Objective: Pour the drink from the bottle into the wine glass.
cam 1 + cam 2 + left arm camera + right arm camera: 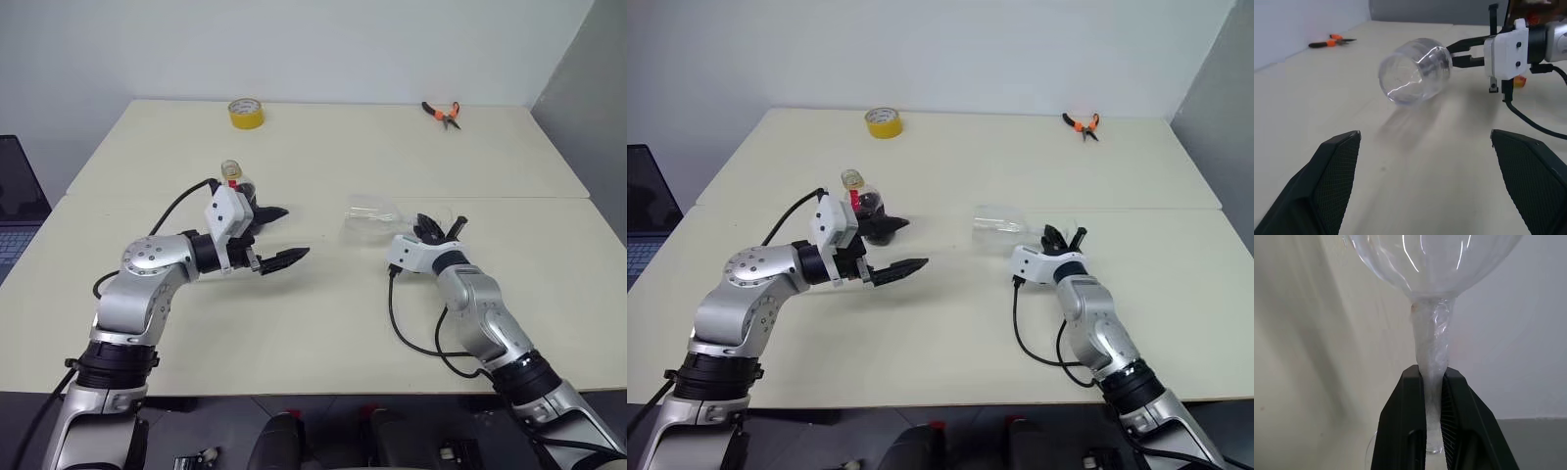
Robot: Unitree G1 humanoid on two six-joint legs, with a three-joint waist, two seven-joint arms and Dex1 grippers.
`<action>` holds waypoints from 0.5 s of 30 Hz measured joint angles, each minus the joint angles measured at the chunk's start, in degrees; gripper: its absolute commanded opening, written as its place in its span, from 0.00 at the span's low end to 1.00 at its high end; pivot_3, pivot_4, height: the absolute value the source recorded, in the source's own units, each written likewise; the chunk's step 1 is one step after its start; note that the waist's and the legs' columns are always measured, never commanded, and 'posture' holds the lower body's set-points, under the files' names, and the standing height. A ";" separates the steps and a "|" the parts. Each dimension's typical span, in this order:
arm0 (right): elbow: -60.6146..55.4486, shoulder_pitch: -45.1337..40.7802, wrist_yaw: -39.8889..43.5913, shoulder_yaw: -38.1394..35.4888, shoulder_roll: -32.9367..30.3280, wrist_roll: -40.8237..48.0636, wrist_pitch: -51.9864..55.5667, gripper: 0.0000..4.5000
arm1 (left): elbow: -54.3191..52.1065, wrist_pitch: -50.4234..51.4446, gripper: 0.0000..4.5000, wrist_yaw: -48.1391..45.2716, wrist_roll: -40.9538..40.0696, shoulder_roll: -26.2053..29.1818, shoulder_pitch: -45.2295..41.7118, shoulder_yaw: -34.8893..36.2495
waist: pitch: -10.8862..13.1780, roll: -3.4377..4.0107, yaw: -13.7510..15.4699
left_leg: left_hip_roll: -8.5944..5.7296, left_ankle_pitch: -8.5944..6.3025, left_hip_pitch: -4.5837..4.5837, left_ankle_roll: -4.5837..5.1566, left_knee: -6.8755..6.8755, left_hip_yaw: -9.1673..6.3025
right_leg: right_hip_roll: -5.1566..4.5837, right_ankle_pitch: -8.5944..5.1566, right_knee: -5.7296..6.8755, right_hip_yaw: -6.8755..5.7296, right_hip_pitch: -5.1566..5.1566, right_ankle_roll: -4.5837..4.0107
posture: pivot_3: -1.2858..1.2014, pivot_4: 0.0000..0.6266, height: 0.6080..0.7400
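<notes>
Clear wine glass stem clamped in R gripper, tilted sideways.

The left gripper is held level above the table, aimed forward and toward the right arm, its two black fingers spread wide with nothing between them. The right gripper is extended forward, level, its fingers pinched tight on the wine glass stem.
</notes>
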 measured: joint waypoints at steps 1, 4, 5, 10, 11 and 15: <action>-0.87 0.39 -0.34 -1.73 1.55 2.16 -0.94 0.03 | -0.94 0.18 1.00 -0.30 -0.76 0.32 0.76 0.70 | 0.00 0.00 -0.06 | 0.01 0.00 0.01 0.00 -0.02 0.00 | 0.00 0.00 0.00 0.00 0.00 0.00 | 0.52 0.24 1.00; -1.19 2.28 -0.53 -6.79 8.25 15.04 -8.38 0.03 | -1.93 2.49 1.00 -1.96 -3.15 2.40 2.58 1.72 | 0.00 0.00 -0.25 | 0.06 0.00 0.04 0.00 -0.06 0.01 | 0.04 -0.02 0.04 0.01 0.00 -0.03 | 0.52 0.24 1.00; -1.07 2.97 -0.04 -7.29 10.22 19.16 -11.11 0.03 | -2.08 3.45 1.00 -2.36 -3.79 2.77 2.80 2.00 | 0.01 0.02 -0.21 | 0.06 -0.01 0.05 0.01 -0.06 0.00 | 0.04 -0.02 0.06 0.00 -0.01 -0.03 | 0.52 0.24 1.00; 2.33 5.45 6.55 -8.49 17.19 35.61 -18.29 0.03 | -3.98 9.18 1.00 -5.31 -8.19 6.55 2.91 2.86 | 0.03 -0.02 0.01 | 0.02 -0.02 0.04 0.03 -0.01 -0.03 | -0.01 -0.02 0.04 -0.03 0.05 -0.03 | 0.52 0.24 1.00; 4.22 5.53 7.99 -8.75 18.66 38.64 -19.86 0.03 | -3.97 9.95 1.00 -5.59 -8.69 7.15 2.89 3.31 | 0.03 -0.02 0.03 | 0.01 -0.02 0.04 0.03 0.00 -0.02 | -0.01 -0.02 0.04 -0.03 0.05 -0.03 | 0.52 0.24 1.00; 12.13 5.07 11.66 -9.89 23.11 46.07 -24.55 0.03 | -4.07 11.47 1.00 -5.67 -9.96 8.61 2.13 4.50 | 0.03 -0.02 -0.03 | 0.04 -0.02 0.07 0.03 -0.02 -0.05 | 0.01 -0.02 0.06 -0.06 0.04 -0.04 | 0.52 0.24 1.00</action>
